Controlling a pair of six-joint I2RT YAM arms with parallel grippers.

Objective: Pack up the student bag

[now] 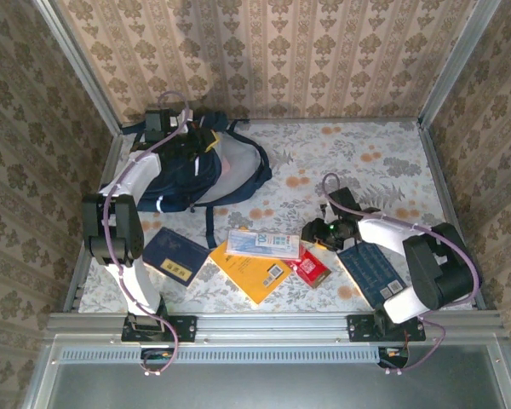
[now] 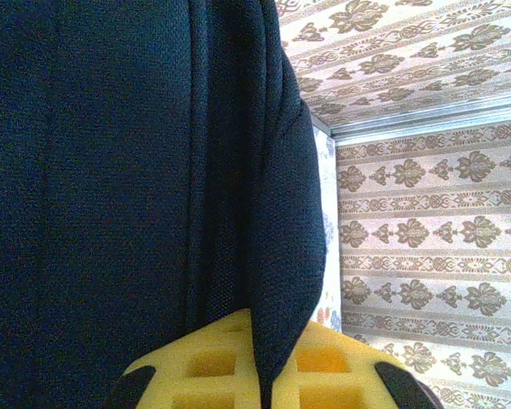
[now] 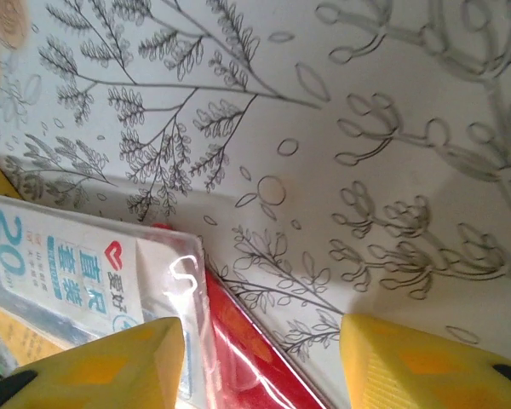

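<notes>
Left pincer of mine nips the student bag at ten o'clock; my right pincer stands wide above flowered tablecloth, wallpaper around. Two blue books, one orange book.

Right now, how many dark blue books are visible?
2: left blue book beside the yellow book; right blue book partly under the right arm. The bag may hide more.

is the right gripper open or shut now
Open: the right gripper has yellow fingers standing apart, patterned tablecloth showing between them, nothing gripped.
</notes>
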